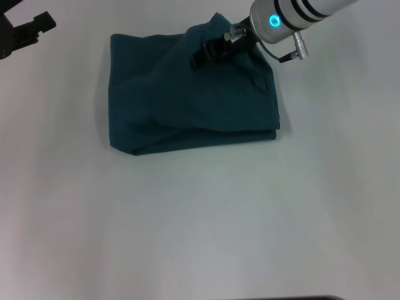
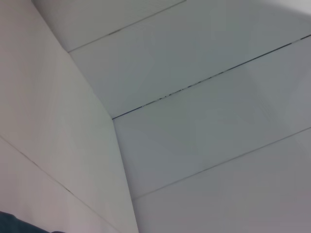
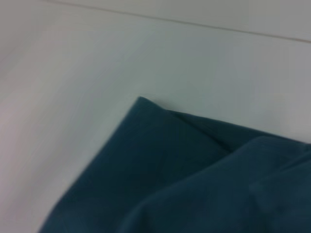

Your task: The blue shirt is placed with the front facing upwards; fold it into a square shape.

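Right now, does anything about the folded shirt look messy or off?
Yes. The blue shirt is folded into a rough rectangle on the white table, but its far right corner is bunched up in a hump where the right gripper sits on it, and the near edge runs slanted. The left gripper is off at the far left.

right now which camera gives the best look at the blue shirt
The head view: it shows the whole blue shirt folded into a rough rectangle on the table, with the right hand at its far edge. The right wrist view shows only one corner and folds; the left wrist view, just a sliver.
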`<state>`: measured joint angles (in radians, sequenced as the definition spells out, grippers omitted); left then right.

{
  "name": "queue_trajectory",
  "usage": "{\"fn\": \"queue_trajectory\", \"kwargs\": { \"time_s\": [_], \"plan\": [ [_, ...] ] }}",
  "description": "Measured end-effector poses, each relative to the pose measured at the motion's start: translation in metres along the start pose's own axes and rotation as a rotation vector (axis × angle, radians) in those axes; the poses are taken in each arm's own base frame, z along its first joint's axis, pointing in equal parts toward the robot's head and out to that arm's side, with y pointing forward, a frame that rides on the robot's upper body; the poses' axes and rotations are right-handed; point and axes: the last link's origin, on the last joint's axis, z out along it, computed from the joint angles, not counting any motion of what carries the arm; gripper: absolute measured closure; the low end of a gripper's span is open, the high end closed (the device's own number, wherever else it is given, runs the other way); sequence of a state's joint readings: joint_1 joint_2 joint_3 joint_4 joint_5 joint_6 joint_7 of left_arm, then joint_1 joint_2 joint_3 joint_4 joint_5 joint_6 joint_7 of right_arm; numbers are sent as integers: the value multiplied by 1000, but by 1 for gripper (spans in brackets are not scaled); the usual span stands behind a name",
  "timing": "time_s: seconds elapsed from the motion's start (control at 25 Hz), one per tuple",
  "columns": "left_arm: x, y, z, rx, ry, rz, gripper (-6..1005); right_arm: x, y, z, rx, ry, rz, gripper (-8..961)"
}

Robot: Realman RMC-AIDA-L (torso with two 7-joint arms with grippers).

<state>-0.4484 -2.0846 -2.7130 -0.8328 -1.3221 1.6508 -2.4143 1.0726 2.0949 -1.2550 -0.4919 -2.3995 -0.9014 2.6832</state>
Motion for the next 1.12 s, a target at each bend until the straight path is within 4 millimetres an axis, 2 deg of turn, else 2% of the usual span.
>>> {"fn": "queue_trajectory", "kwargs": {
  "time_s": [0.2,0.56,0.92,1.12],
  "plan": [
    [0,1,1,-2,-5,0,39,2,-10,4,61,-14,-10,389],
    [1,3,5,-9,-14,4,39,-1,-32,-3,191,-30,10,389],
    [0,3,7,-12,-17,3,39,-20,-35,-28,170,-130,31,389],
    [1,3,7,-11,-14,2,39,-22,-36,-33,147,-134,60,389]
  ]
}}
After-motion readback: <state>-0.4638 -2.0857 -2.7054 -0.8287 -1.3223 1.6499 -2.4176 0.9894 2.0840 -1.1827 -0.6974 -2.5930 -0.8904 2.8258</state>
